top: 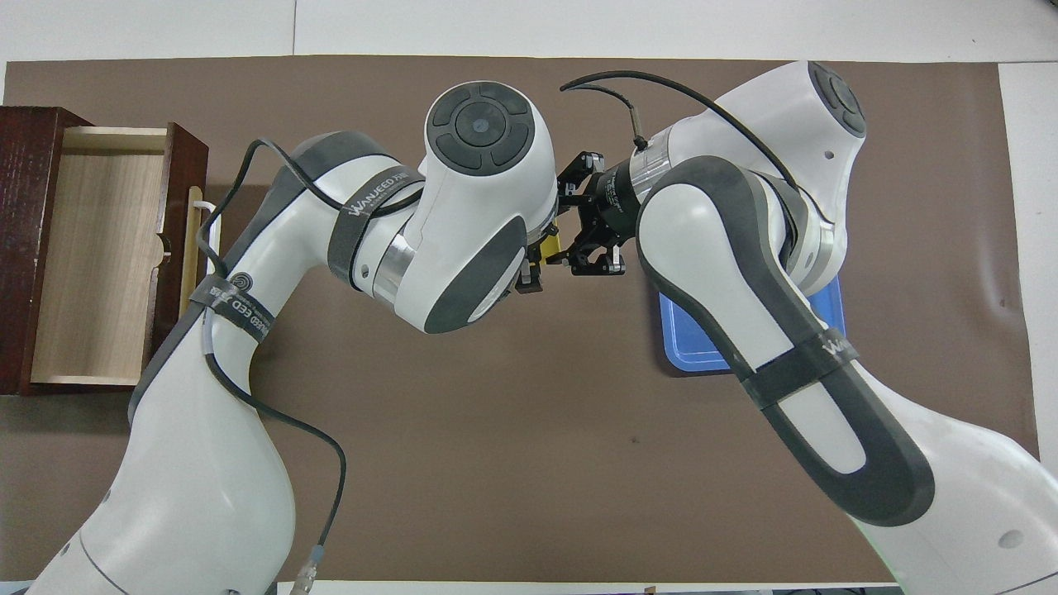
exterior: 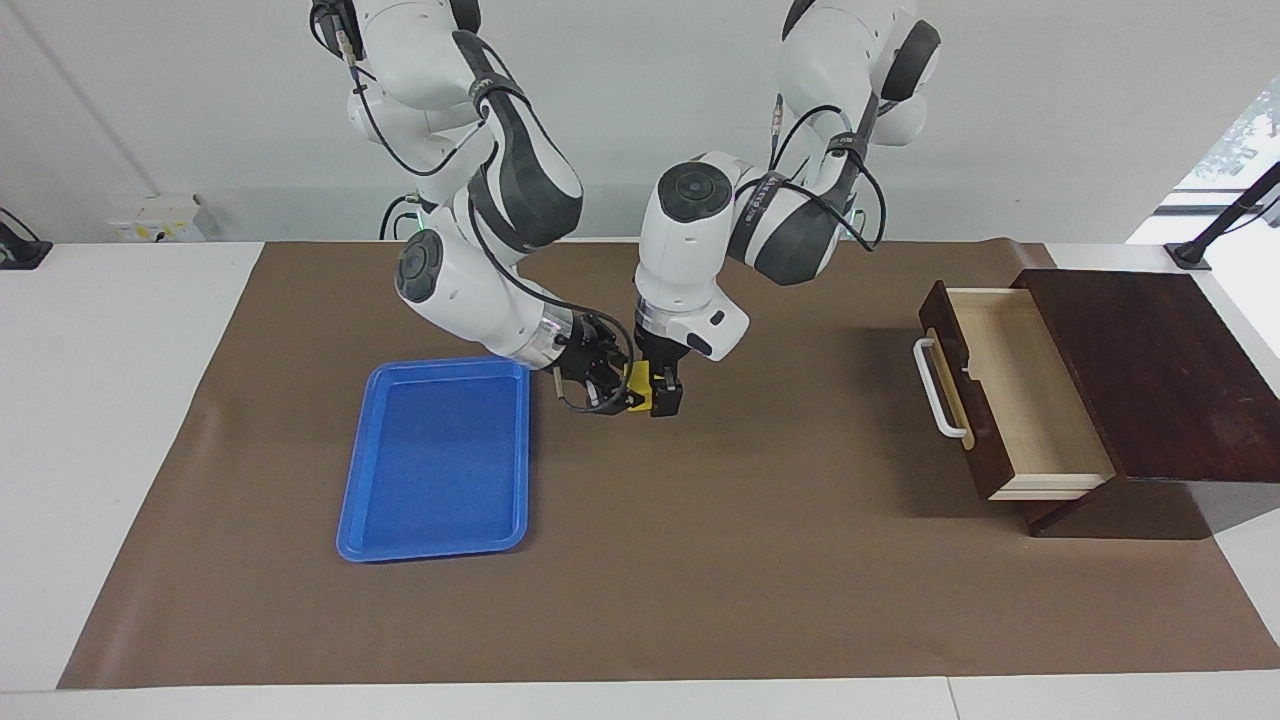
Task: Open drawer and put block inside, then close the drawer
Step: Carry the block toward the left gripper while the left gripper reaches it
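The yellow block (exterior: 643, 385) hangs in the air above the brown mat, beside the blue tray. My right gripper (exterior: 622, 392) is shut on it from the tray's side. My left gripper (exterior: 655, 396) comes down from above, and its black fingers (exterior: 668, 396) are only starting to close around the block. From overhead only a yellow sliver of the block (top: 550, 245) shows between the left wrist and the right gripper (top: 572, 241). The drawer (exterior: 1020, 390) stands pulled open at the left arm's end, pale inside and holding nothing.
A flat blue tray (exterior: 440, 455) lies on the mat toward the right arm's end. The drawer's dark wooden box (exterior: 1160, 370) sits at the table's edge, and its white handle (exterior: 935, 390) faces the middle. Brown mat (exterior: 760, 560) covers the table.
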`<state>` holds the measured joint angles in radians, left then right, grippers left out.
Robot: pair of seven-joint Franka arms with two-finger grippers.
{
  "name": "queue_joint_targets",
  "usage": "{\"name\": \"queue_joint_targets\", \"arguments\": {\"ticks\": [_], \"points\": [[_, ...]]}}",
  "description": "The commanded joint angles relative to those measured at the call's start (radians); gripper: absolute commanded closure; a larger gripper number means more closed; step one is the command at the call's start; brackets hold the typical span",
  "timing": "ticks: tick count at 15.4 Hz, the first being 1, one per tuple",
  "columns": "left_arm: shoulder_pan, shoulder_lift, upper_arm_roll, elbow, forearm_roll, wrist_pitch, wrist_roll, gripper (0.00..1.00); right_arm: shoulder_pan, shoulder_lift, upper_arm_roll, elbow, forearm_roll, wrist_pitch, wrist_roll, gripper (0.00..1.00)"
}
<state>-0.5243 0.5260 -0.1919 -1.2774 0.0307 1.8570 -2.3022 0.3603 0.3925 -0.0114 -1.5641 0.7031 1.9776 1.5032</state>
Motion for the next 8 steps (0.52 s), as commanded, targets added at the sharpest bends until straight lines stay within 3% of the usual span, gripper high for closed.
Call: {"name": "queue_joint_targets", "arguments": {"ticks": [1, 6, 8], "points": [[-0.011, -0.008, 0.015, -0.016, -0.006, 0.014, -0.011, 1.0, 0.005, -0.007, -0.004, -0.008, 0.021, 0.012, 0.02, 1.0], [0.004, -0.015, 0.023, -0.01, -0.003, 0.001, 0.001, 1.0, 0.005, -0.009, -0.004, -0.008, 0.021, 0.007, 0.02, 1.0], [0.047, -0.055, 0.022, -0.011, -0.005, -0.022, 0.006, 1.0, 0.003, -0.015, -0.005, -0.01, 0.022, 0.004, 0.025, 1.0]]}}
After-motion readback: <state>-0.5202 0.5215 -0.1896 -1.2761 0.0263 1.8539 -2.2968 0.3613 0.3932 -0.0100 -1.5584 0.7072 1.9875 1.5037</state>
